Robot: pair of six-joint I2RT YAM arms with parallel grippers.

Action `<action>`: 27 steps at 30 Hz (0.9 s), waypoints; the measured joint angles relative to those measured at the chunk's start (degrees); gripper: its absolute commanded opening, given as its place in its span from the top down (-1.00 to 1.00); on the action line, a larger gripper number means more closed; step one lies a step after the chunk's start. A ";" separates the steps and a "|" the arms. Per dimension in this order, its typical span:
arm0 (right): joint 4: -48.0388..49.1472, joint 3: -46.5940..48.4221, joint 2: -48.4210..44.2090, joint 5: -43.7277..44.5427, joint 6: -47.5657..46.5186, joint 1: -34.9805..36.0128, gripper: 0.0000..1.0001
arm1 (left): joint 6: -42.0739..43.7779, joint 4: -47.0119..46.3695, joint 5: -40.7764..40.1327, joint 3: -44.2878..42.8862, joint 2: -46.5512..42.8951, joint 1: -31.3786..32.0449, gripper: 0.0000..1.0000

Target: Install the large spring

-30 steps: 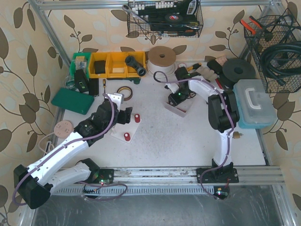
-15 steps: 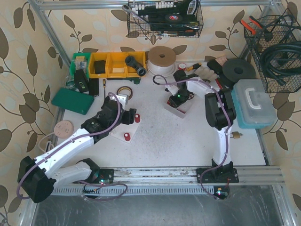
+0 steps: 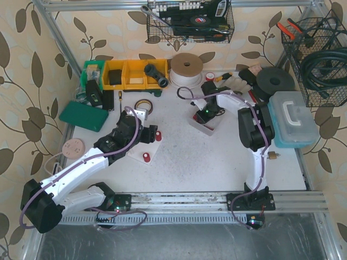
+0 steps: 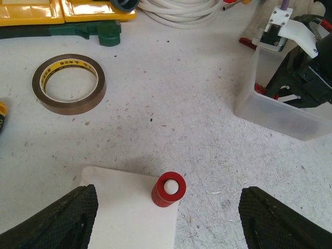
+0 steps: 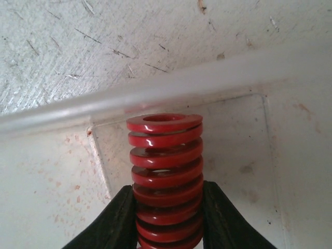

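Observation:
A large red spring (image 5: 165,171) lies on its side inside a clear plastic bin (image 5: 155,93), and my right gripper (image 5: 166,207) is shut on its coils. From above, that gripper (image 3: 207,111) reaches down into the bin (image 3: 206,124) at the table's middle back. My left gripper (image 4: 174,218) is open, its black fingers (image 4: 67,218) spread either side of a white base plate (image 4: 129,212). A red spring on a white peg (image 4: 168,190) sits at the plate's corner, apart from both fingers. The top view shows two red springs (image 3: 158,136) (image 3: 146,157) on that plate (image 3: 147,147).
A brown tape roll (image 4: 69,83) lies behind the plate. Yellow bins (image 3: 133,73), a white hose coil (image 3: 186,67) and a black disc (image 3: 275,81) line the back. A pale blue toolbox (image 3: 293,119) stands at the right, a green case (image 3: 84,115) at the left.
My right gripper's fingers have closed onto the large spring in the bin. My left arm has shifted forward over the plate and its fingers have narrowed slightly.

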State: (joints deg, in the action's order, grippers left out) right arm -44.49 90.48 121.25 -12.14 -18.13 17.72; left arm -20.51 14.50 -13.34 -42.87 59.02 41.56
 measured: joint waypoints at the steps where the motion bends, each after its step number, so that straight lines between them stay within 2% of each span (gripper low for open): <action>1: 0.37 -0.46 -0.44 0.04 -0.13 0.00 1.00 | -0.28 0.04 0.00 0.00 0.00 -0.04 -0.55; 7: 2.10 -4.63 -7.45 0.35 -0.20 0.00 1.00 | -2.19 2.19 1.38 -0.79 0.00 -2.69 -0.43; 16: 10.78 -16.31 -28.24 0.28 0.15 2.16 1.00 | -5.29 4.68 10.34 -8.02 0.83 -6.69 -0.06; 18: 14.16 -20.35 -32.83 0.13 0.76 4.00 1.00 | -5.84 4.79 13.03 -9.97 1.84 -6.71 -0.12; 22: 22.64 -27.65 -40.46 0.37 2.54 9.92 1.00 | -7.58 4.72 18.58 -12.76 3.78 -6.73 -0.41; 27: 32.04 -32.37 -43.93 2.14 4.46 19.02 1.00 | -9.64 4.22 24.76 -14.80 6.71 -6.73 -0.42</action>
State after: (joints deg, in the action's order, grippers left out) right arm -12.45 58.11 77.32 -10.00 -13.67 36.73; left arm -30.15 18.72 11.42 -57.67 65.73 34.83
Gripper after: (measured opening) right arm 0.296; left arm 0.707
